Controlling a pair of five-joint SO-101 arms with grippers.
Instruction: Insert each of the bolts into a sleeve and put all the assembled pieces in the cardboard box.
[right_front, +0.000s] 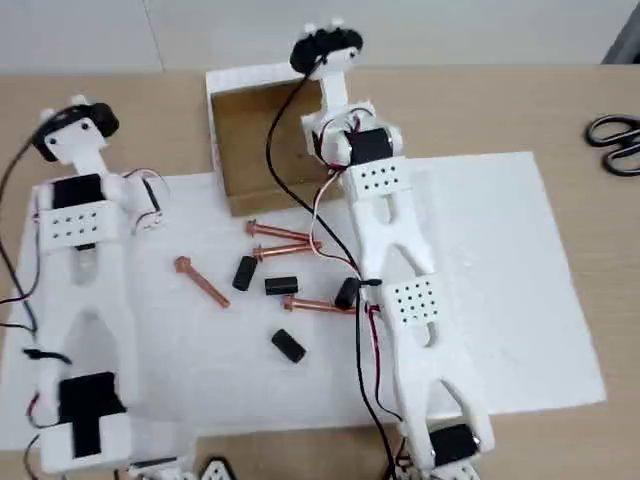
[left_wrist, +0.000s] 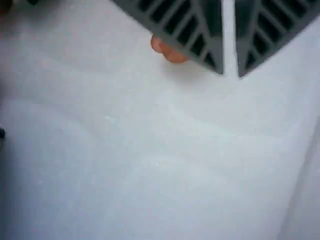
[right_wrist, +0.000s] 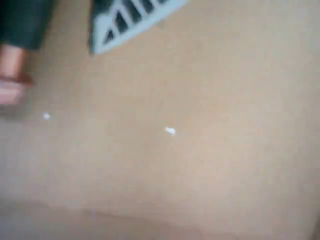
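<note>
4 copper bolts (right_front: 200, 281) and stubby black sleeves (right_front: 288, 346) lie loose on my worktop's (right_front: 560, 110) white foam (right_front: 500, 260).
Left hand (left_wrist: 230, 72) ribbed, narrow, empty; right hand (right_front: 326, 48) above the cardboard box (right_front: 240, 140), grip I cannot tell.

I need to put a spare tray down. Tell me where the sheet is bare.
Bare: the white sheet right of the right arm, out to its edge; also the strip below the lowest sleeve. Crowded: bolts and sleeves between the arms, before the cardboard box.
</note>
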